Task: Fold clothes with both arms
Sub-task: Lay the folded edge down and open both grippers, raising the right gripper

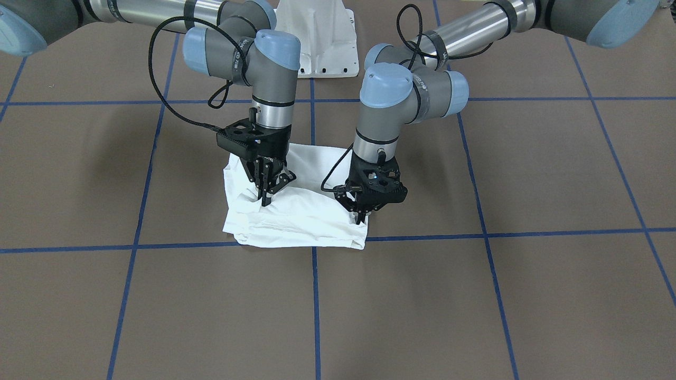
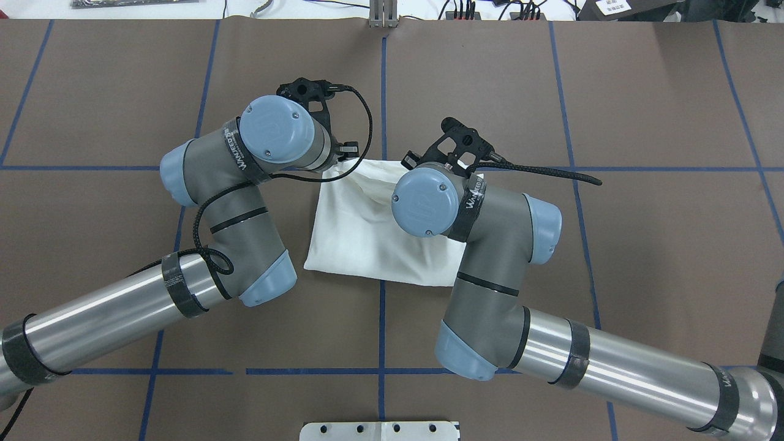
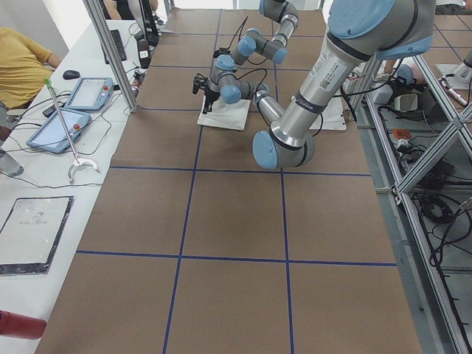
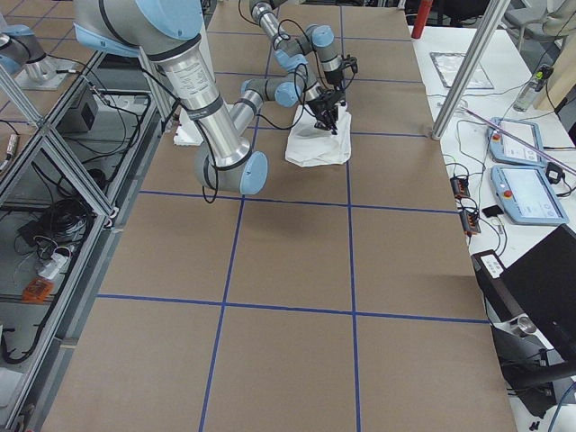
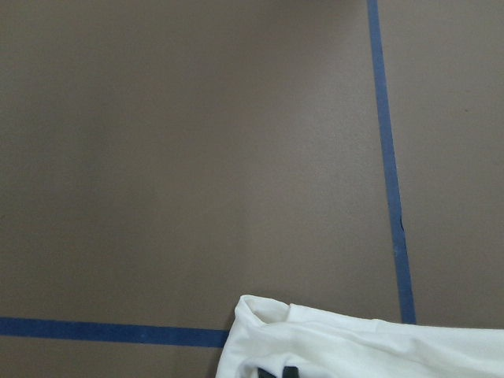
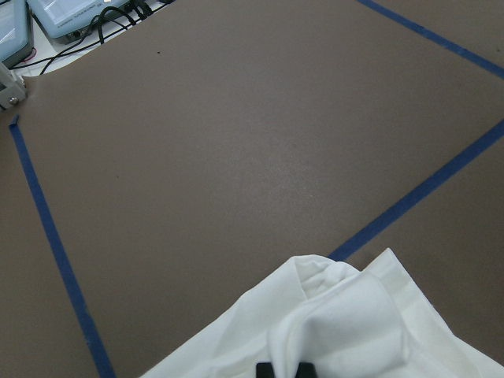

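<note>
The T-shirt (image 1: 296,216) is already a compact white packet in the middle of the desk (image 1: 528,295), right at a crossing of the blue tape lines (image 1: 554,232). No sleeves trail out, so most of the folding looks done. The right gripper (image 1: 265,199) is down on one end, fingers pinched together on a rumpled ridge of cloth. The left gripper (image 1: 363,215) sits at the opposite corner, and its fingers also look closed on the fabric. The edge farthest from the robot is bunched and uneven. I'd call this a late fold or final tidy: lay it flat, let go, pull clear.
</note>
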Available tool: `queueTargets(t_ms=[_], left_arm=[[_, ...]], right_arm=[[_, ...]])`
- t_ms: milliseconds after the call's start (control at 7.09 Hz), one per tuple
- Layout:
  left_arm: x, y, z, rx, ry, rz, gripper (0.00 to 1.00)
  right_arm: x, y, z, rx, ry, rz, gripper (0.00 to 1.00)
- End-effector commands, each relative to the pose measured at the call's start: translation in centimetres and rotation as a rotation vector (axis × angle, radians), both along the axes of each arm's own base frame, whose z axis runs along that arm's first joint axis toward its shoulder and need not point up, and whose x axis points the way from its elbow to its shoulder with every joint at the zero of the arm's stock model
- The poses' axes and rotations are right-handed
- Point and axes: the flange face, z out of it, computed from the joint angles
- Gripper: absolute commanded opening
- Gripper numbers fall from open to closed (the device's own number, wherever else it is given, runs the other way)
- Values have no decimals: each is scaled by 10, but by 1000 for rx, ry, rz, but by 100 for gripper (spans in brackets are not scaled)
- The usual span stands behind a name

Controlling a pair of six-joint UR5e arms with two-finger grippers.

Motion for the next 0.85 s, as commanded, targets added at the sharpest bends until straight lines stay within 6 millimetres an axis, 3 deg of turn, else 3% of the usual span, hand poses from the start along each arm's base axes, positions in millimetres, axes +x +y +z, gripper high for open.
queueTargets(t_ms=[0, 141, 282, 423, 564, 705], left_arm=[[-17, -2, -14, 74, 27, 27, 100], [-56, -1, -16, 144, 27, 88, 100], [-100, -2, 8, 176, 20, 166, 100], [-118, -3, 18, 204, 5, 190, 100], [-119, -4, 20, 202, 3, 189, 100], [-120, -4, 19, 202, 4, 188, 100]], right_arm=[[17, -20, -8, -32, -24, -74, 100], [21, -23, -26, -7, -28, -131, 100], [11, -13, -27, 0, -21, -161, 100], [-12, 15, -28, 37, 12, -251, 100], [-32, 38, -23, 63, 47, -314, 100], [-47, 43, -10, 84, 103, -326, 100]])
